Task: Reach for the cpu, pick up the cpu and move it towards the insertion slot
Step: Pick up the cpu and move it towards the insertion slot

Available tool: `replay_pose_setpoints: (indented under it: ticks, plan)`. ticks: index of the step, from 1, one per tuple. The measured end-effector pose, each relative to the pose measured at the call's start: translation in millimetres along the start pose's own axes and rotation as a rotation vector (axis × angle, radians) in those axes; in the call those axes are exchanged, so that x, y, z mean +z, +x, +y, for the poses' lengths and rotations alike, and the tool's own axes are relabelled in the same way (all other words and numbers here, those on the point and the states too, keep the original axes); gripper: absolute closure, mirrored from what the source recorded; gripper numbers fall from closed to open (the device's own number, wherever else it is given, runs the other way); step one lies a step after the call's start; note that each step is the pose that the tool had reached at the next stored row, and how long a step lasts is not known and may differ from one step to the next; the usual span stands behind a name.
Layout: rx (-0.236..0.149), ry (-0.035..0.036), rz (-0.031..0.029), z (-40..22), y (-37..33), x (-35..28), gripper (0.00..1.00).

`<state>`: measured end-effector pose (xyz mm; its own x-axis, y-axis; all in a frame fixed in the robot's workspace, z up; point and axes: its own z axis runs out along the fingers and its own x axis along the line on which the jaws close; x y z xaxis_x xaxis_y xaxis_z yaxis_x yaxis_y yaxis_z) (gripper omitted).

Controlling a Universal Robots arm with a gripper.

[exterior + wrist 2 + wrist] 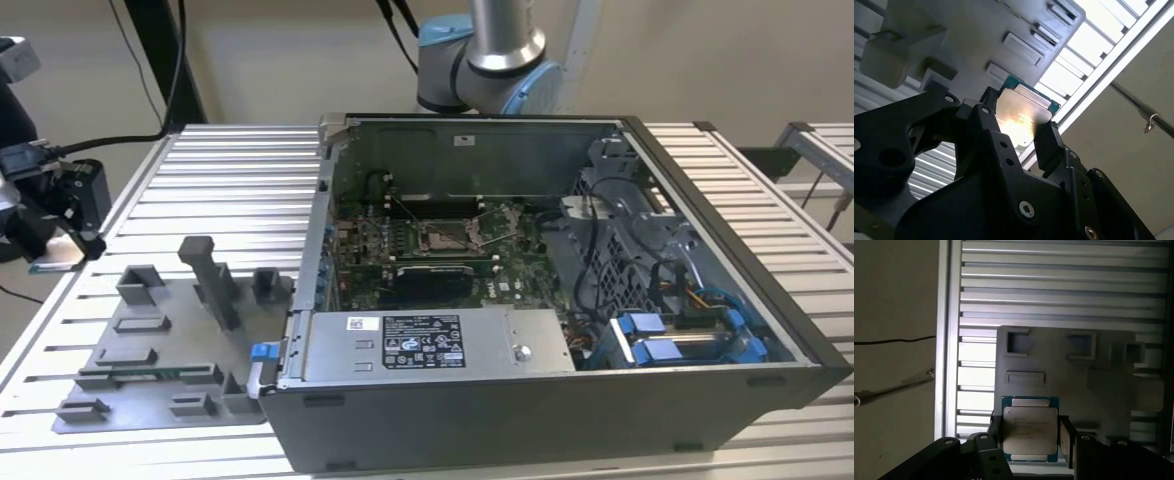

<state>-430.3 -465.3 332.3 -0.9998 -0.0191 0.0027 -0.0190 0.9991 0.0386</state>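
The cpu (1030, 429), a flat square chip with a silvery top and a green rim, sits between my gripper's (1030, 436) two black fingers (996, 434), which press on its opposite edges. The second wrist view shows the same cpu (1024, 112) clamped in the gripper (1016, 125), with the grey fixture plate behind it. In the exterior view my gripper (56, 255) hangs at the exterior view's far left, beside the fixture plate (147, 370). The insertion slot (447, 238), a metal-framed square socket, lies on the green motherboard inside the open computer case (561, 400).
Grey upright fixture blocks (214, 280) stand on the plate between my gripper and the case wall. The case holds cables and blue drive bays (681, 340) on the exterior view's right. The ribbed metal table (227, 180) runs under everything, its edge close to my gripper.
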Motion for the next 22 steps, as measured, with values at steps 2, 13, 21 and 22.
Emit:
replay_pose_setpoints:
  ticks: [2, 13, 21, 22]
  plan:
    - [0.0, 0.0, 0.0, 0.1, 0.0, -4.1, 1.0]
    - [0.0, 0.0, -0.0001, 0.8, 0.0, -20.2, 1.0]
    - [0.0, -0.0001, -0.0001, 1.1, 0.1, -30.0, 1.0]
    - [0.0, 0.0, 0.0, 1.2, 0.1, -31.4, 1.0]
